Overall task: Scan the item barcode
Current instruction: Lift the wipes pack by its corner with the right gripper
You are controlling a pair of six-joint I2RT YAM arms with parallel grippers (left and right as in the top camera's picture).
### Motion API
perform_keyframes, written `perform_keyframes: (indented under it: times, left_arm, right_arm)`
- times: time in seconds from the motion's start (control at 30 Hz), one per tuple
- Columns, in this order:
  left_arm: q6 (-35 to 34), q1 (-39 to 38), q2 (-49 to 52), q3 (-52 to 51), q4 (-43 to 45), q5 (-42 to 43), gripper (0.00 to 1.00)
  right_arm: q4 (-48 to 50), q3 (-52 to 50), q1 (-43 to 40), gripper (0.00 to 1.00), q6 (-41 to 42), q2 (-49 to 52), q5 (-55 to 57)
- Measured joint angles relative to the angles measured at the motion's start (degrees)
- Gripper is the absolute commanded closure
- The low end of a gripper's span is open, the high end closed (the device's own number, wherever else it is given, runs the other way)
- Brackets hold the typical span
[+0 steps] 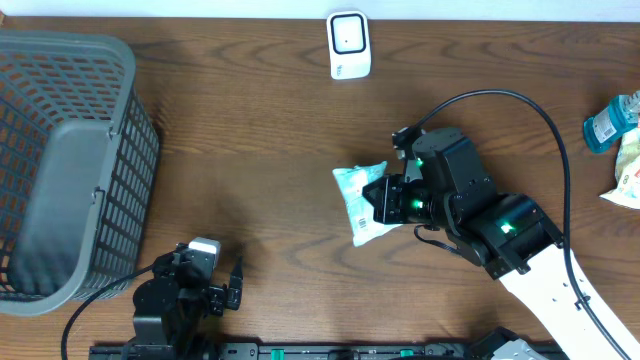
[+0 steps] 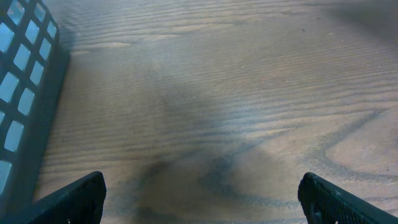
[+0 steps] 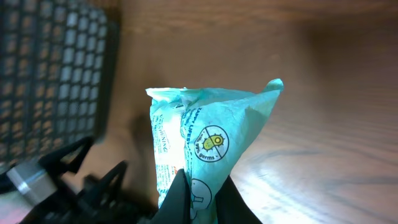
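Overhead, the right hand (image 1: 374, 202) pinches a crinkled teal packet (image 1: 352, 186).

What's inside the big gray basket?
Inside the basket only its gray bottom and mesh walls show, no items. Its left edge runs off the picture, so that part is hidden.

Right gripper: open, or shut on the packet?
Shut on the packet. In the wrist view the right gripper pinches its lower edge, jaws nearly together.
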Motion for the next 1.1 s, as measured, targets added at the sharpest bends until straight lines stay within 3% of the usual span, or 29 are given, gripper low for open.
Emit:
perform_keyframes:
  times: [0.2, 0.83, 1.1]
  left_arm:
    - [0.0, 0.0, 0.0, 0.0, 0.0, 0.0, 0.01]
    - [0.0, 0.0, 0.0, 0.0, 0.0, 0.0, 0.01]
    - [0.0, 0.0, 0.0, 0.0, 0.0, 0.0, 0.01]
  right_arm:
    - [0.6, 0.0, 0.0, 0.98, 0.2, 0.0, -5.9]
    - [0.7, 0.0, 0.0, 0.99, 0.3, 0.0, -7.1]
    - [-4.1, 0.0, 0.1, 0.99, 0.5, 0.8, 3.8]
